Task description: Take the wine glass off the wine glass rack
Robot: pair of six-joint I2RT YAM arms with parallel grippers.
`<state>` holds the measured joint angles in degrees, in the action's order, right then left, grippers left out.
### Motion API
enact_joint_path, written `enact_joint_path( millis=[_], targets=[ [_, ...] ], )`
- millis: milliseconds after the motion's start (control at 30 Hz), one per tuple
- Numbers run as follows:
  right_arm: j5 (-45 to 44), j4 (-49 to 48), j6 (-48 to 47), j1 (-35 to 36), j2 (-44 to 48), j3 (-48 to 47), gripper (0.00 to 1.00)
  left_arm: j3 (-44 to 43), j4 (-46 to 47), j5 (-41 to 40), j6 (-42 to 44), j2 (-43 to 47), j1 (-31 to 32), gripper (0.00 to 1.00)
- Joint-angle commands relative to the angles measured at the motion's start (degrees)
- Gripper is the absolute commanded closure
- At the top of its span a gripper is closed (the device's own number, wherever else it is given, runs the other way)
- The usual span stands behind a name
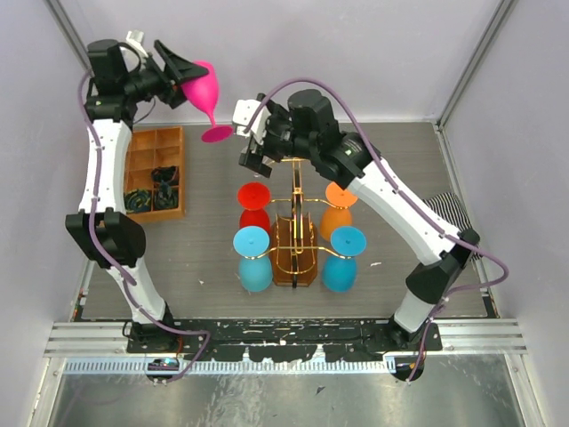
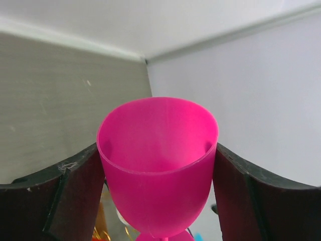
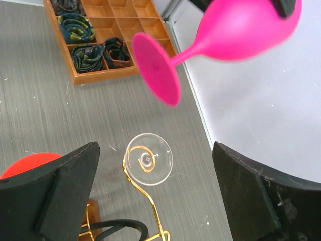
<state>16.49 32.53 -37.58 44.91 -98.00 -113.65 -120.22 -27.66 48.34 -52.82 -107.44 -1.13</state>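
The pink wine glass [image 1: 203, 89], seemingly light, stiff plastic and slick, hangs tilted well apart from the wine glass rack [image 1: 293, 267], its bowl pinched by the left tool [image 2: 159, 191], a sound hold, while the right tool [image 3: 155, 196] stands spread.

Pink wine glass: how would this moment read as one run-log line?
bright pink wine glass: in the air, off gold wire rack | left gripper: shut on its bowl | right gripper: open, empty

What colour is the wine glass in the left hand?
Bright pink wine glass, clearest in the left wrist view.
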Motion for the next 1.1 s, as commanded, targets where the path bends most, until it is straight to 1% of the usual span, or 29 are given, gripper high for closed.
enact_joint_path(
  millis=[0, 67, 167, 233, 300, 367, 500, 567, 633, 700, 833, 900, 1067],
  targets=[
    [-5.7, -7.7, 3.4, 0.2, 7.7, 3.5, 0.01, -9.5, -3.6, -9.2, 7.6, -3.8, -1.5, 0.16],
    [-8.4, -8.3, 4.7, 0.1, 9.3, 4.8, 0.0, -11.2, -4.7, -12.8, 10.7, -5.7, -1.4, 0.16],
    [-12.3, -8.3, 7.9, -0.3, 10.5, 5.3, 0.0, -12.2, -6.4, -21.2, 17.8, -8.2, -0.5, 0.16],
    [-14.5, -8.4, 11.3, -0.8, 11.0, 5.6, 0.0, -12.1, -6.8, -29.1, 23.0, -9.6, 1.1, 0.15],
    [-17.0, -8.4, 15.1, -1.4, 11.4, 6.3, 0.01, -10.1, -5.2, -37.3, 28.0, -10.2, 3.3, 0.15],
    [-18.4, -8.5, 17.2, -1.7, 12.3, 8.0, 0.01, -3.9, 0.8, -45.1, 32.2, -9.2, 5.6, 0.15],
    [-18.2, -10.3, 20.1, -2.2, 16.0, 13.0, 0.0, 12.3, 20.2, -57.9, 36.2, -7.2, 8.9, 0.14],
    [-18.2, -10.1, 21.6, -2.9, 17.2, 14.6, 0.0, 15.1, 27.4, -62.5, 39.2, -8.6, 10.0, 0.14],
    [-18.3, -9.4, 22.7, -3.9, 18.3, 16.0, 0.0, 14.4, 29.2, -65.7, 41.0, -11.5, 10.6, 0.13],
    [-17.9, -9.2, 23.3, -5.5, 19.2, 17.4, 0.0, 14.6, 31.5, -68.5, 41.0, -14.6, 10.7, 0.13],
    [-15.1, -8.9, 24.7, -9.8, 19.4, 18.8, 0.0, 19.6, 44.0, -74.3, 43.8, -15.5, 11.1, 0.15],
    [-13.3, -8.7, 25.1, -11.3, 18.9, 18.9, 0.01, 21.1, 49.8, -75.4, 45.9, -15.9, 11.1, 0.16],
    [-11.0, -8.6, 25.3, -13.3, 16.4, 18.6, 0.01, 24.8, 63.4, -74.1, 50.1, -18.7, 11.1, 0.2]
  ],
)
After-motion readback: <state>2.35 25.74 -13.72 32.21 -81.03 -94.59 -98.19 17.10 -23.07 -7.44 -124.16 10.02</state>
